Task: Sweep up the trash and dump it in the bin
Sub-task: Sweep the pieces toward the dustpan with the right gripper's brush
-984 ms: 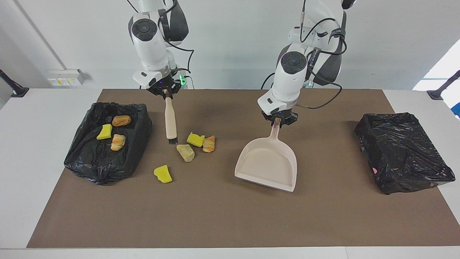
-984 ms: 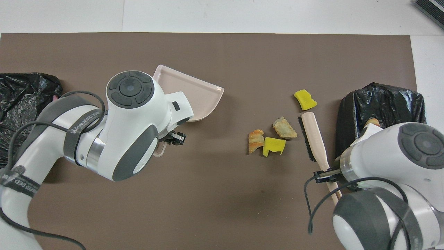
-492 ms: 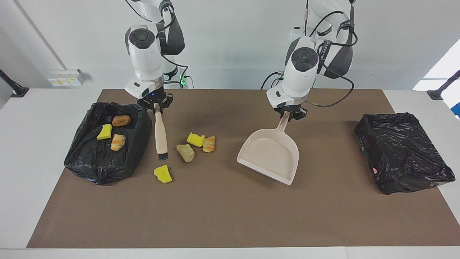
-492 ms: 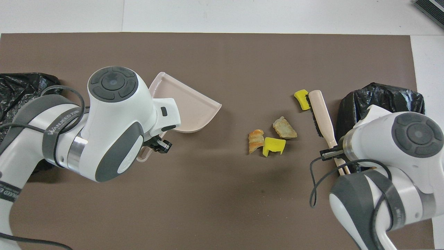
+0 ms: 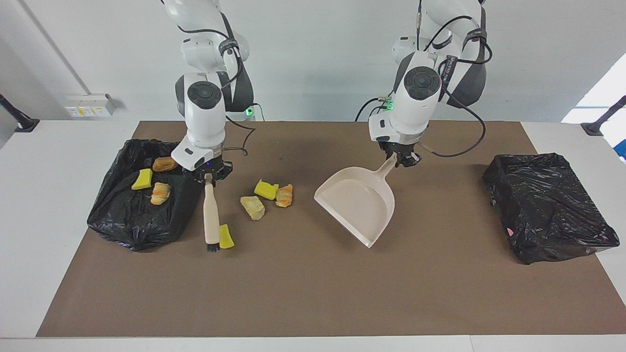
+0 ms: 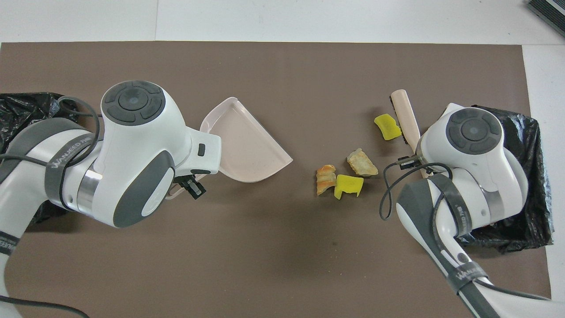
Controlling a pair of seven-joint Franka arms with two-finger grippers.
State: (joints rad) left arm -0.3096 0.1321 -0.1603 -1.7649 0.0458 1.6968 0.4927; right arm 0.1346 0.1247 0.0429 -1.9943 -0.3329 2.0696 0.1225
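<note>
Several scraps of trash lie on the brown mat: a tan lump (image 5: pixel 253 207), a yellow chunk (image 5: pixel 266 189) and an orange lump (image 5: pixel 284 195) close together, and a lone yellow chunk (image 5: pixel 226 237) (image 6: pixel 387 127) farther from the robots. Three more scraps (image 5: pixel 160 192) sit in the black-lined bin (image 5: pixel 132 220) at the right arm's end. My right gripper (image 5: pixel 209 177) is shut on the brush (image 5: pixel 211 220) (image 6: pixel 406 115), whose bristles sit between the lone chunk and the bin. My left gripper (image 5: pixel 403 159) is shut on the handle of the beige dustpan (image 5: pixel 357 205) (image 6: pixel 245 145), which faces the scraps.
A second black-lined bin (image 5: pixel 547 205) (image 6: pixel 22 106) stands at the left arm's end of the table. The mat (image 5: pixel 313 293) runs on bare toward the table edge farthest from the robots. White table (image 5: pixel 49 205) borders the mat.
My right gripper carried the brush away from the robots, from beside the cluster to beside the lone yellow chunk. My left gripper turned the dustpan's mouth toward the scraps.
</note>
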